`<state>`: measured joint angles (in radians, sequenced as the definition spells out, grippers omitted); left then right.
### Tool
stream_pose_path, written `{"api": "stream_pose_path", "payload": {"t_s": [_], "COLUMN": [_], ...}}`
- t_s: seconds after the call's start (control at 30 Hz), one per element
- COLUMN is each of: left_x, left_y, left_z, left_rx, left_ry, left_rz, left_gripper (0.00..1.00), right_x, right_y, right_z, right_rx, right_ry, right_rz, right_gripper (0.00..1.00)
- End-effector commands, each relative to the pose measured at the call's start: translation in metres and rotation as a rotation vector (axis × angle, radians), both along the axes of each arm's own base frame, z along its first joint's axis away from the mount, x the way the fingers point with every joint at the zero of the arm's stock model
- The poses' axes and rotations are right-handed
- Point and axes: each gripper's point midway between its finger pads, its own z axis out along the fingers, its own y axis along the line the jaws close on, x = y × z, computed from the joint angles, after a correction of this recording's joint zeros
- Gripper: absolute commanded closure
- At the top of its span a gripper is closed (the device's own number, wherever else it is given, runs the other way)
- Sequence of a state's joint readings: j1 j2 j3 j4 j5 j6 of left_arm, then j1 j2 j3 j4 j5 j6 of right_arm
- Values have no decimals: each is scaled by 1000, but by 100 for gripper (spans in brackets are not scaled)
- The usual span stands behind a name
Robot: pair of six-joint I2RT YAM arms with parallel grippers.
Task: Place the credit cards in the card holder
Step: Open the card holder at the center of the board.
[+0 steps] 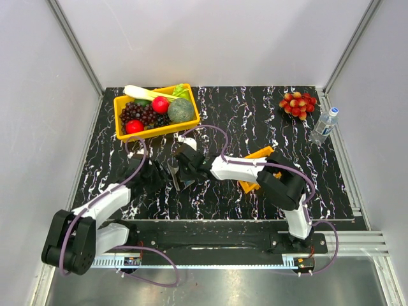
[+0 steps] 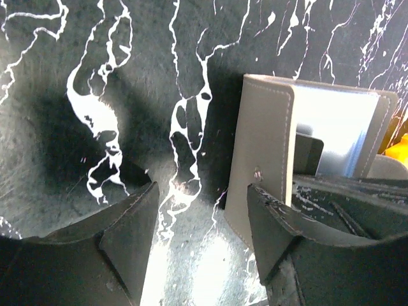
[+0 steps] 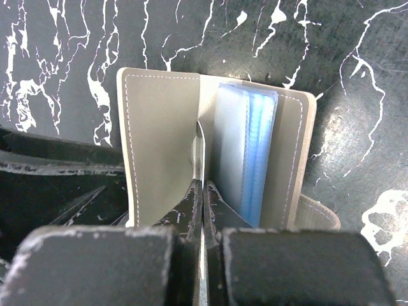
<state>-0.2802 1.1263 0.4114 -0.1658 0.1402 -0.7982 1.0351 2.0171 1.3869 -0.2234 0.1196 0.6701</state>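
Card holder (image 3: pixel 159 146): part-open on table (image 3: pixel 64 38), between both arms, pockets (image 3: pixel 255 153) facing right gripper (image 3: pixel 201 188). Left gripper (image 2: pixel 201 245): fingers apart, empty, just beside holder. Right gripper: clamped on card (image 3: pixel 198 146), edge-on, long axis straight ahead, tip at the fold.

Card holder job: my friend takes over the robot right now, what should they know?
Left gripper: open, one finger beside the card holder cover.
Right gripper: shut on a thin card, edge-on over the open holder's fold, beside the blue pockets.
Done: nothing yet; the card looks not yet in a pocket.
Left: slide it in.
Orange tray mostly hidden by the right arm; other cards unseen.
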Motion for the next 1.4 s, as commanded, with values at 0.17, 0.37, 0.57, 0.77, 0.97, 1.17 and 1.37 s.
{"api": "stream_pose_path", "payload": {"t_s": [0.17, 0.37, 0.57, 0.77, 0.97, 1.17, 1.37], "left_x": [-2, 0, -4, -16, -16, -17, -18], "left_y": [9, 6, 8, 28, 24, 16, 9], "left_z": [32, 49, 40, 14, -2, -21, -29], "left_rx": [-62, -99, -73, 48, 54, 40, 9], "left_ry": [-139, -190, -148, -56, -43, 13, 22], "left_rz": [109, 107, 105, 138, 100, 57, 29], "left_gripper": [30, 28, 27, 27, 28, 45, 61], "right_x": [-24, -25, -24, -23, -22, -20, -22], "right_y": [-11, -10, -11, -12, -14, -15, -17], "right_z": [-36, -35, -34, -33, -32, -30, -33], "right_rx": [-112, -108, -106, -102, -80, -60, -62], "right_ry": [66, 67, 64, 70, 78, 86, 96], "right_rz": [50, 54, 51, 44, 41, 34, 37], "right_gripper": [100, 100, 100, 100, 100, 100, 100]}}
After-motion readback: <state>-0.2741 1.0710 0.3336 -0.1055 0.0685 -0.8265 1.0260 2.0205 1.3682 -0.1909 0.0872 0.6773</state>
